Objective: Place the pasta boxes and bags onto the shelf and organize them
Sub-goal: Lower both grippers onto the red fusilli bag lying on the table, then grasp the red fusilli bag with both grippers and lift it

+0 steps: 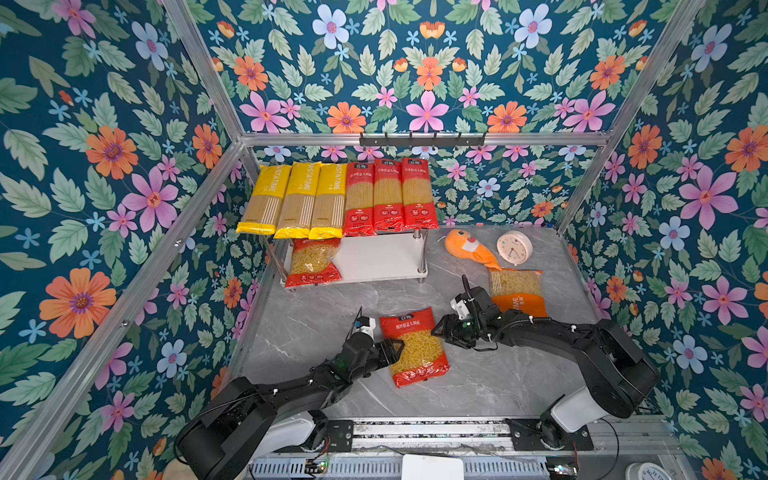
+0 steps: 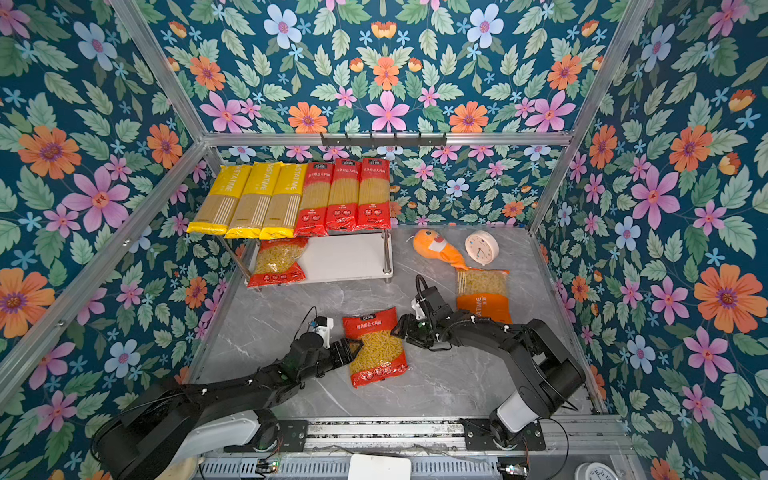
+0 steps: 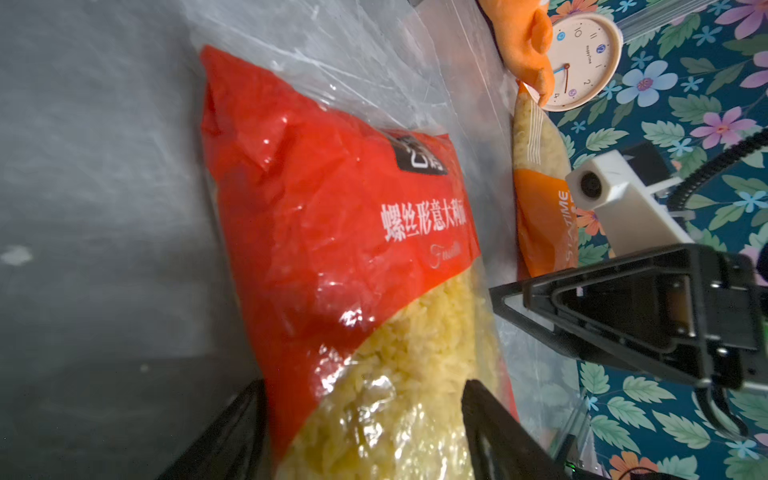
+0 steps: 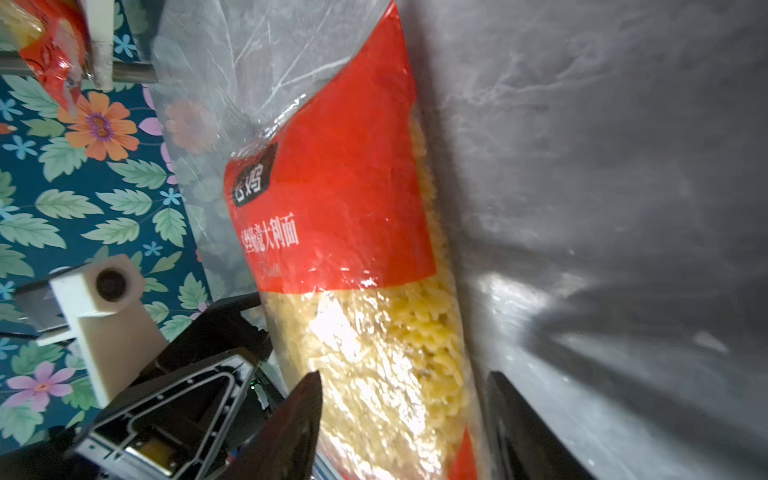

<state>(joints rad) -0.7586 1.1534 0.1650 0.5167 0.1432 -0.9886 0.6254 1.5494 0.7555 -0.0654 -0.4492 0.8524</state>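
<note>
- I am watching the left arm (image 1: 291, 395) reaching low from its base toward the middle, forearm sloping forward and to the right.
- The left pincer (image 1: 398, 345) is pointing right, rolled on its side, jaws standing apart; I cannot tell whether they are pressing.
- The right arm (image 1: 561, 338) is stretching leftward, elbow raised.
- The right pincer (image 1: 438, 329) is facing the left pincer at close range, held low, jaws likewise apart, grip unclear.

table (image 1: 311, 316): shelf (image 1: 382, 257) | red bag (image 1: 415, 349) | orange bag (image 1: 517, 293) | fish (image 1: 467, 249) | clock (image 1: 514, 247)
</note>
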